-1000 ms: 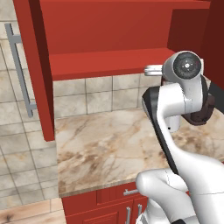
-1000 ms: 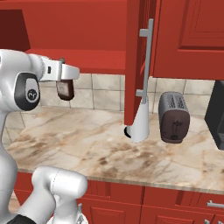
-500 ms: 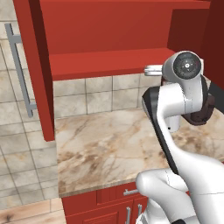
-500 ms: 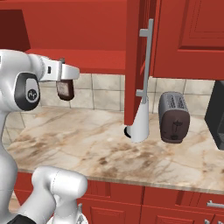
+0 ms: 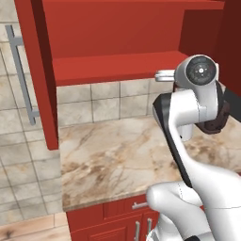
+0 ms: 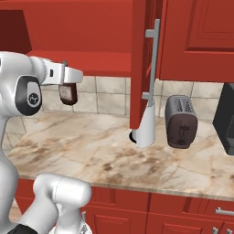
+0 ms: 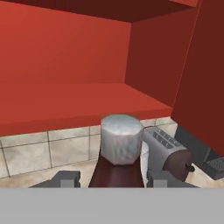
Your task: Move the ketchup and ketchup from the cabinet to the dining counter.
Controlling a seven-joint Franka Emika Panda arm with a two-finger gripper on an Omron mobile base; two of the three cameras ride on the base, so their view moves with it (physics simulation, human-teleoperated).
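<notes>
A dark red-brown ketchup [image 6: 67, 95] bottle hangs in my gripper [image 6: 67, 84], just in front of and below the open cabinet [image 6: 100, 61] and in front of the tiled wall. In the hand view the ketchup [image 7: 116, 168] stands between my two fingertips [image 7: 65, 178], its pale grey cap at the top, and the gripper [image 7: 113, 178] is shut on its body. The cabinet's red inner shelf [image 7: 78, 105] lies bare beyond it. In the left base view my arm hides the bottle, in front of the cabinet shelf [image 5: 117, 66]. The dining counter is out of view.
Below lies a marbled worktop [image 6: 109, 155] backed by tiles. A steel toaster [image 6: 181, 121] and a dark appliance [image 6: 226, 119] stand at its right, a white cone-shaped object [image 6: 145, 128] beside them. Open cabinet doors [image 6: 141, 64] [image 5: 40, 70] with bar handles hang on both sides.
</notes>
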